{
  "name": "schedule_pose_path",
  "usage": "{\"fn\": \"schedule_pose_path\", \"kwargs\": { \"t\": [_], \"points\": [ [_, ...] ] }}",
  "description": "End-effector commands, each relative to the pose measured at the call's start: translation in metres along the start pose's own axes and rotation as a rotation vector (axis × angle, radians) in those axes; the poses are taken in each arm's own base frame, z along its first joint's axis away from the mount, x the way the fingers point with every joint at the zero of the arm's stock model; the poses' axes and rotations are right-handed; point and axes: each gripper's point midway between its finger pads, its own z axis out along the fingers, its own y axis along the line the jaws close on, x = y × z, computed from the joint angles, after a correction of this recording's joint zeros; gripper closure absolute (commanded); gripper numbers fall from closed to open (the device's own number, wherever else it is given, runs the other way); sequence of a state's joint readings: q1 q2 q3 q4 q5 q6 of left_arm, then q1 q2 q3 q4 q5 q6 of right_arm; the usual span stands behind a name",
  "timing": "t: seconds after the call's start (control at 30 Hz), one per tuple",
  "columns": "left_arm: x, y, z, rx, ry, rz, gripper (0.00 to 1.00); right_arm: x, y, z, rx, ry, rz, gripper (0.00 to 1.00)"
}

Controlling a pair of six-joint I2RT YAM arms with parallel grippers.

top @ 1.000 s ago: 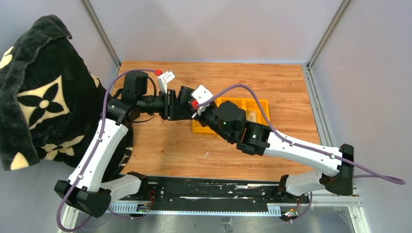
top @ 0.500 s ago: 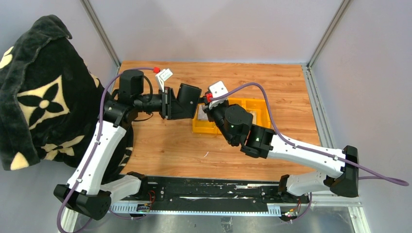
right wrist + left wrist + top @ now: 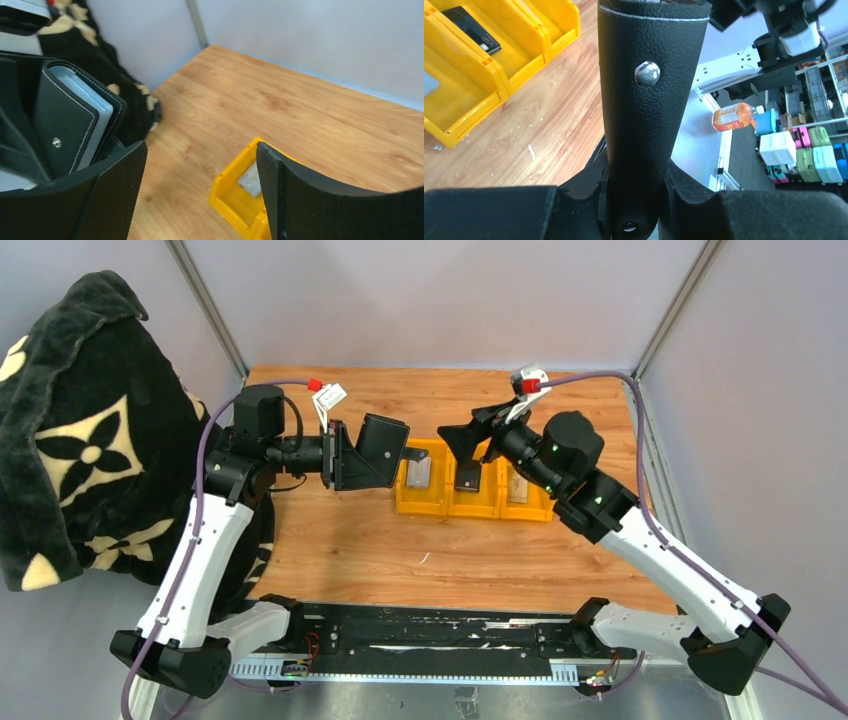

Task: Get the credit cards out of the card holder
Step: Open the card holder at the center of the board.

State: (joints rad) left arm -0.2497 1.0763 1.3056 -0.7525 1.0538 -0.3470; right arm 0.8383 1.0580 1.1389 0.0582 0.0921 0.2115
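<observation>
R gripper [image 3: 200,150] wide open, nothing in it, hanging over the yellow bins [image 3: 437,506]. The card holder [image 3: 75,125] lies to its left, off the table, clamped in L gripper [image 3: 340,455] w/ mouth & long axis pointing at the back wall. Grey credit cards [image 3: 97,117] show edge-on inside. R is the free arm, so prob. does the pull.

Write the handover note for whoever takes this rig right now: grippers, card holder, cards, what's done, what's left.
Left gripper: shut on the card holder, which it holds up off the table.
Right gripper: open and empty, above the yellow tray.
Cards: silvery cards sit inside the holder. The tray has a grey card in its left compartment, a black card in the middle one and a pale card in the right one.
Done: three cards appear to be out.
Left: pull the remaining cards from the holder.
</observation>
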Motion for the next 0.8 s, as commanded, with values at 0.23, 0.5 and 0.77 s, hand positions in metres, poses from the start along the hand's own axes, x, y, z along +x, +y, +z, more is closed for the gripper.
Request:
{"fn": "schedule_pose_path", "kwargs": {
  "t": [0.23,0.5,0.77],
  "points": [
    [0.008,-0.031,-0.015,0.098,0.006,0.199,1.00,-0.008,0.084,-0.021,-0.644,0.218,0.299,0.14],
    [0.010,-0.035,-0.021,0.064,-0.001,0.262,1.00,0.023,0.092,-0.005,-0.717,0.363,0.410,0.15],
    [0.010,-0.038,-0.025,0.061,-0.012,0.347,1.00,0.042,0.092,-0.002,-0.714,0.461,0.421,0.35]
  ]
}}
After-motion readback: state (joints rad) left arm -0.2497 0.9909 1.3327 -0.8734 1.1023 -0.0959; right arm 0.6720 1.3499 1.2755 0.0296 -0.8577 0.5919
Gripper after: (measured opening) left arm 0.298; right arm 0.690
